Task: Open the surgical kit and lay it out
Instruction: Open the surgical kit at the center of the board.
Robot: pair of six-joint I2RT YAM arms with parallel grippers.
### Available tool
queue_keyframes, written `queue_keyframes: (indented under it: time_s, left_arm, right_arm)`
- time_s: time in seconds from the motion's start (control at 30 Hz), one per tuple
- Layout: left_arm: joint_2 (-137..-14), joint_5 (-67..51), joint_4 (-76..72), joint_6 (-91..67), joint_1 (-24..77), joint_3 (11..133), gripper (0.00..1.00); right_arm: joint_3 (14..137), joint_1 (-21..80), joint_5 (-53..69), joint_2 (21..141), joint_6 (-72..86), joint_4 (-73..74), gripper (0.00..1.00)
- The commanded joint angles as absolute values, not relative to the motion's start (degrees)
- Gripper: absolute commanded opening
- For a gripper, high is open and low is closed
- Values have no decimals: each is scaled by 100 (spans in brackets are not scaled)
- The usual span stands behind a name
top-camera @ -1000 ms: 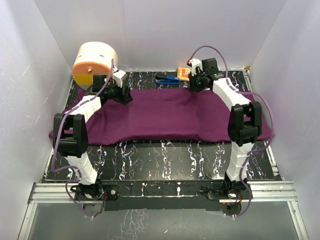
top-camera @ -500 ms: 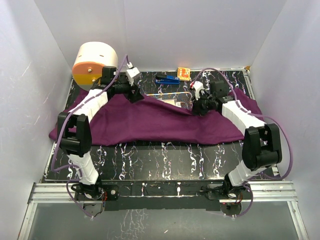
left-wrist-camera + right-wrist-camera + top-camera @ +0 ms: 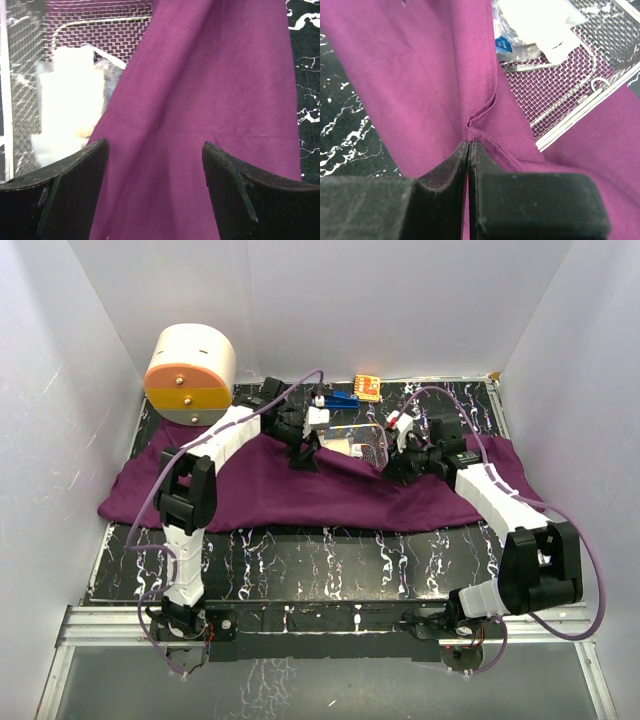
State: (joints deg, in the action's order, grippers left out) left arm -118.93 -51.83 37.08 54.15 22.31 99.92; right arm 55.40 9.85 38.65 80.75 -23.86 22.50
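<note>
Pinching: right gripper, fingers pressed together on one puckered fold of the purple cloth wrap, lower centre of the right wrist view.
Left gripper: two fingers spread wide along the bottom of the left wrist view, nothing clamped, purple fabric draped beyond the gap.
Purple cloth wrap: one, stretched across the middle of the overhead frame.
Wire-mesh tray: one, partly bared at upper centre of the overhead frame, between the two grippers, purple fabric showing under the mesh.
Tray contents: white gauze and packets bunched at one end, number unclear; one slim steel instrument on the mesh.
Small drawer cabinet: one, cream and orange, upper left of the overhead frame.
Small things: one orange item and one blue item, upper centre, above the tray.
Arms: two.
</note>
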Motion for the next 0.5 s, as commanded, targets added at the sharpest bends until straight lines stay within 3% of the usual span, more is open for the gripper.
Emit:
queue_keyframes:
  time_s: [0.0, 0.1, 0.2, 0.3, 0.37, 0.47]
  left_arm:
    - [-11988, -5330, 4562, 6155, 2430, 10427, 74]
    - [-12176, -5160, 4945, 6470, 2518, 10691, 69]
    - [-12369, -5025, 5244, 6497, 2523, 10997, 50]
    - [-12418, -4948, 5543, 6619, 2522, 11128, 42]
    - [-12325, -4892, 5465, 6636, 2523, 10980, 45]
    - [-12011, -4785, 4931, 6529, 2522, 10463, 64]
  right_arm:
    - [5618, 975, 4427, 7616, -2154, 2154, 0]
    - [5688, 976, 4546, 7509, -2146, 2309, 0]
    - [5738, 975, 4517, 7421, -2176, 2453, 0]
    - [5744, 974, 4506, 7348, -2234, 2605, 0]
    - [5716, 975, 4541, 7291, -2249, 2670, 0]
    - [5651, 973, 4536, 7210, -2247, 2681, 0]
